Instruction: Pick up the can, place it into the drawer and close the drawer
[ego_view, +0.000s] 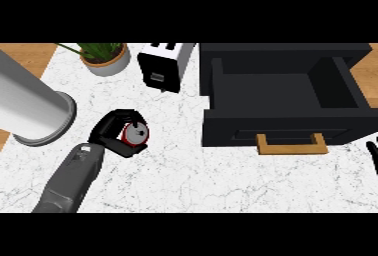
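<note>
The small red can with the silver lid (135, 133) sits on the white marble counter (221, 175), wrapped in the curled black left hand (111, 135), well left of the open black drawer (280, 85) with its wooden handle (291, 145). A tall grey cylinder (29, 107) stands beside the arm. Only the right hand's fingertips (372, 152) show at the right edge; I can't tell their state.

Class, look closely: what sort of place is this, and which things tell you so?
Probably a kitchen counter: a white marble top with a toaster, a potted plant and an open black drawer.
</note>
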